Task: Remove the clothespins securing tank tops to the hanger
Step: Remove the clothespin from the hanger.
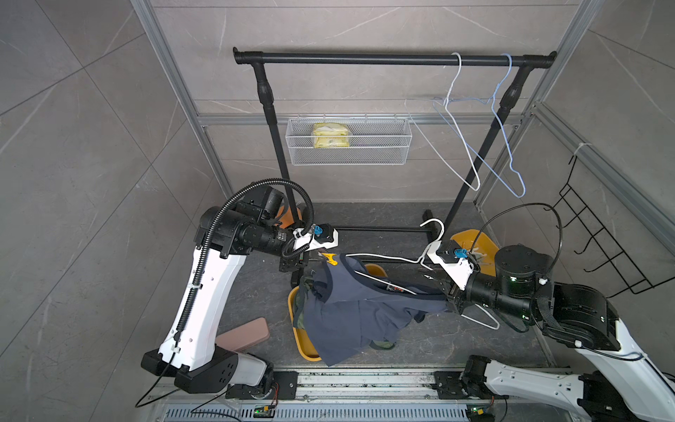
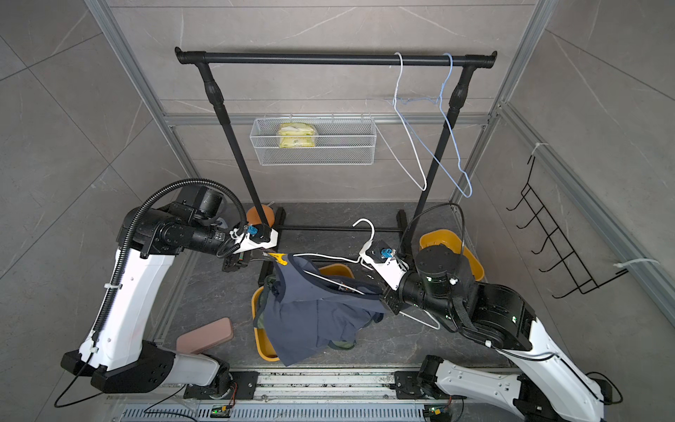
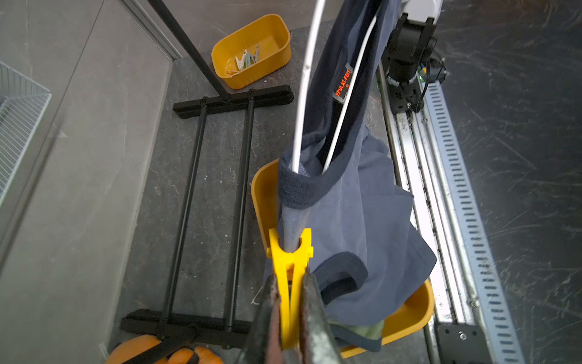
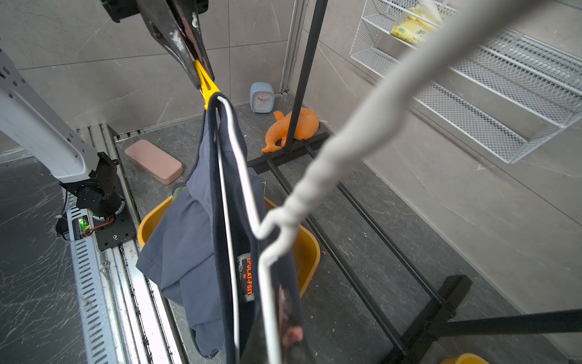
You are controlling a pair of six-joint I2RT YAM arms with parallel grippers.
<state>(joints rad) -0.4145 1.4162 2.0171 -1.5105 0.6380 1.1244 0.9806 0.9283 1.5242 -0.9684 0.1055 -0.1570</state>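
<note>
Left gripper (image 3: 291, 280): its scuffed, dull-metal fingers (image 3: 311, 309) are squeezing the tail of the yellow clothespin (image 3: 289, 261), clenched hard on it.
Yellow clothespin: smooth moulded plastic with a forked mouth. The mouth is sitting around the bunched fabric at the hanger end nearest the left arm. Whether it is biting or spread, I cannot tell.
Right gripper (image 1: 443, 288): it is clamping the opposite shoulder of the white wire hanger (image 1: 387, 258) through the cloth. Its fingers are showing only as a blur in its own wrist view.
White wire hanger: thin coated wire with a twisted neck and a curved hook, being held roughly level between the two arms.
Slate-blue tank top (image 1: 347, 310): soft matte cotton with darker ribbed trim and an orange-lettered neck label. It is draping from the hanger in loose folds and sagging into the tub below.
Yellow tub (image 1: 297, 336): a glossy, round-cornered plastic tub that is standing on the dark stone-look floor under the garment.
Olive-green garment (image 3: 365, 334): it is lying crumpled in that tub, mostly covered.
Second yellow tub (image 3: 277, 28): it is holding loose clothespins (image 3: 247, 58), pale and mint-coloured, beside the foot of the black tubular clothes rack (image 1: 394, 58).
</note>
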